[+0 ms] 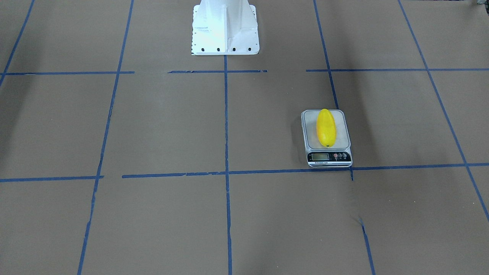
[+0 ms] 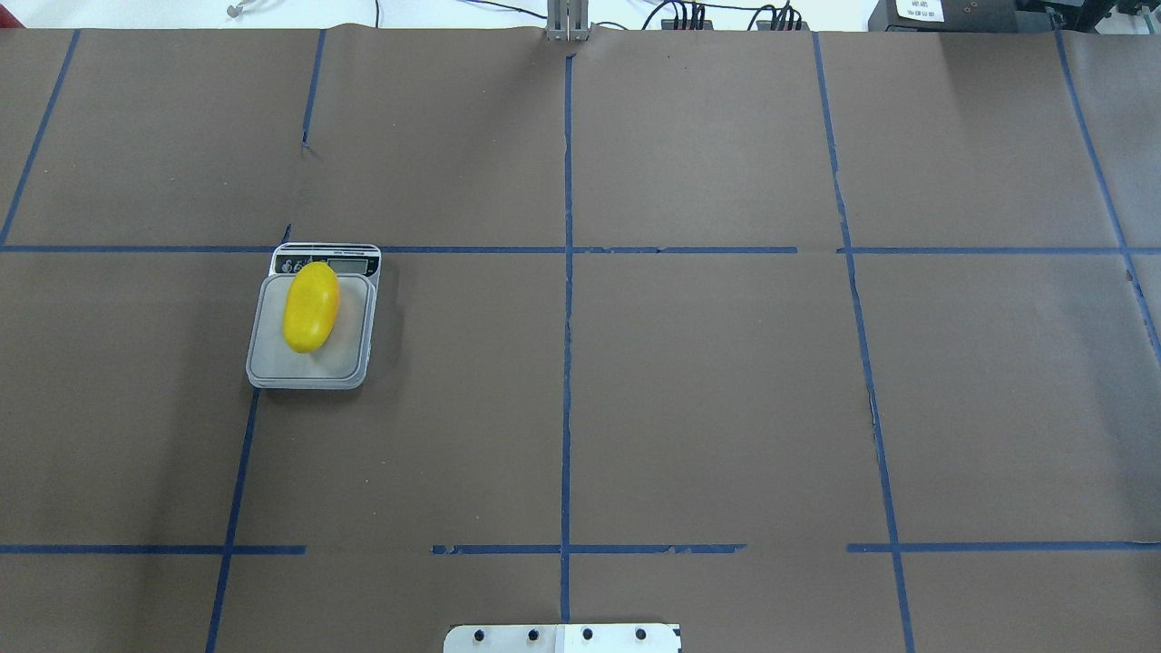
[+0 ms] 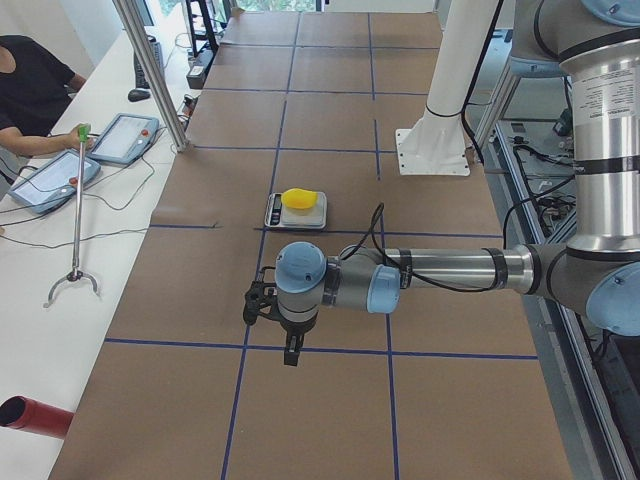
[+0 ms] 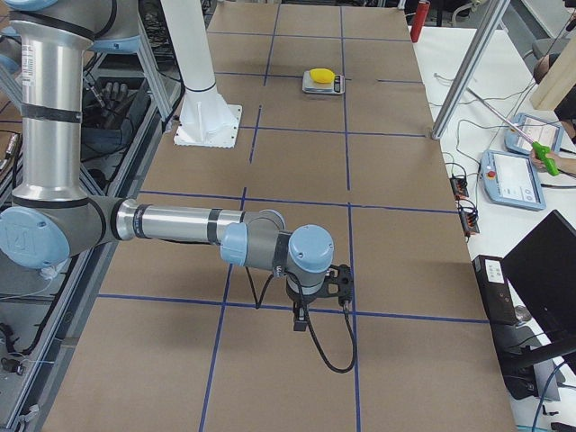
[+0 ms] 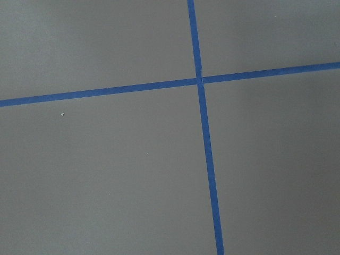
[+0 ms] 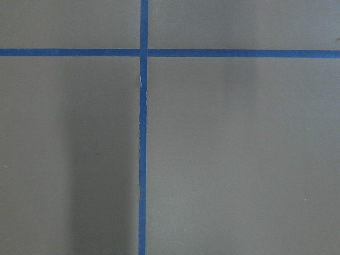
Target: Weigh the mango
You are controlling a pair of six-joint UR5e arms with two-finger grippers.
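Note:
The yellow mango (image 1: 326, 128) lies lengthwise on the platform of a small digital scale (image 1: 342, 134). Nothing touches it. In the overhead view the mango (image 2: 311, 307) and scale (image 2: 349, 360) are on the table's left half. Both also show in the exterior left view, mango (image 3: 300, 198) and scale (image 3: 274, 212), and far off in the exterior right view, mango (image 4: 320, 74). My left gripper (image 3: 260, 303) and right gripper (image 4: 340, 281) show only in the side views, held high and well away from the scale. I cannot tell whether they are open or shut.
Brown paper with blue tape lines (image 2: 567, 363) covers the table. The white robot base (image 1: 225, 28) stands at its edge. Both wrist views show only paper and tape. Operators' tablets (image 3: 125, 137) and a grabber stick (image 3: 78, 210) lie on the side bench.

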